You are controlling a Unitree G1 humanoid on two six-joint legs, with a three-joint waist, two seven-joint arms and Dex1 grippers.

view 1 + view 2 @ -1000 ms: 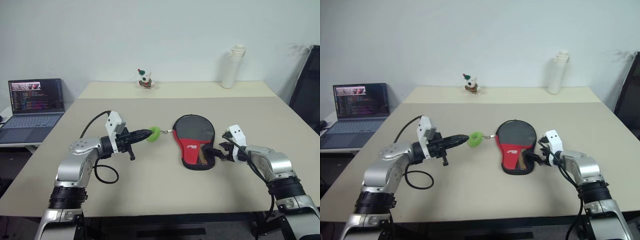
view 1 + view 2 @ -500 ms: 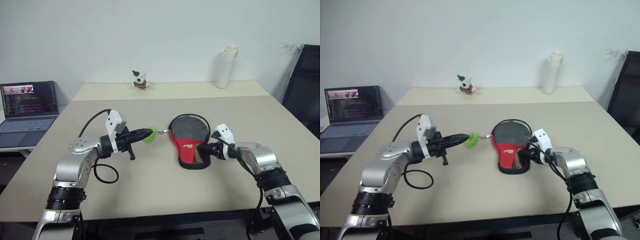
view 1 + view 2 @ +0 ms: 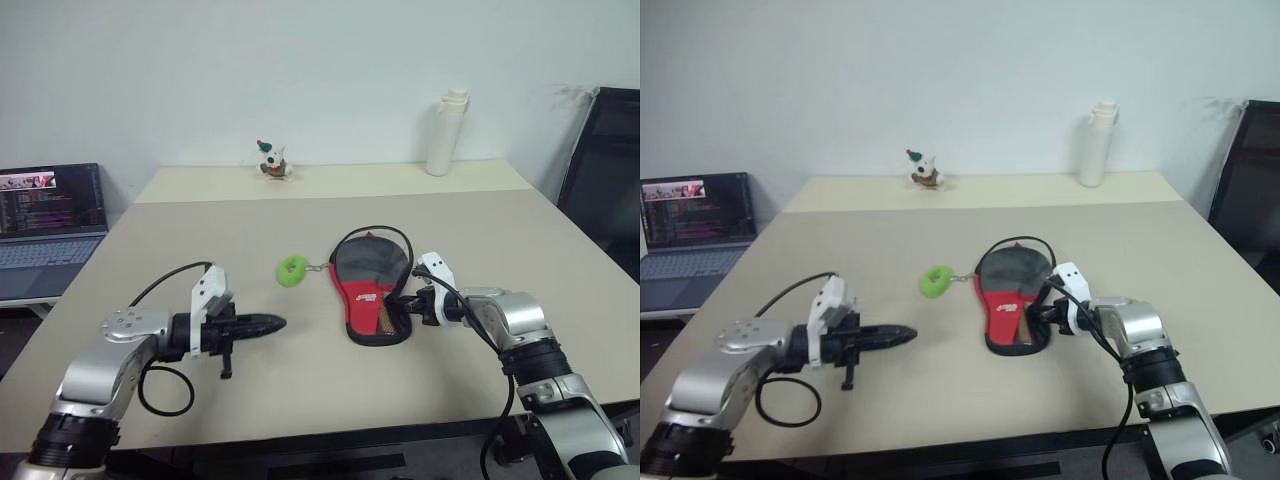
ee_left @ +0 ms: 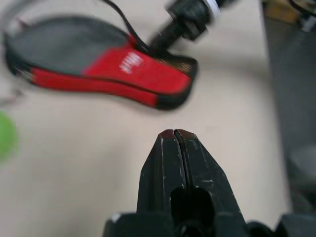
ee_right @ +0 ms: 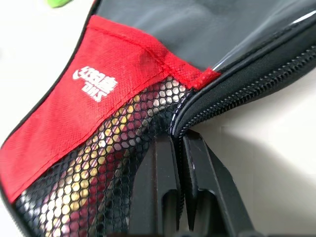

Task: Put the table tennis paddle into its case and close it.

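Observation:
The case [image 3: 368, 282] lies flat on the tan table [image 3: 200, 240], round end away from me, its zip open along the right side. Its green ring charm [image 3: 292, 270] rests on the table to its left, on a short chain. The table tennis paddle is inside the case; red and tan of its handle [image 5: 94, 187] show through the mesh pocket. My right gripper [image 3: 403, 302] is shut on the case's zip edge at the narrow end. My left gripper [image 3: 278, 322] is shut and empty, low over the table, nearer me than the ring.
A small toy figure [image 3: 268, 160] and a white bottle [image 3: 437, 147] stand on the far table. An open laptop [image 3: 45, 215] sits on a side desk at the left. A black chair [image 3: 600, 170] is at the right.
My left gripper drew back from near the green ring toward me and down; the ring still lies on the table. My right gripper went from open to shut on the case's edge.

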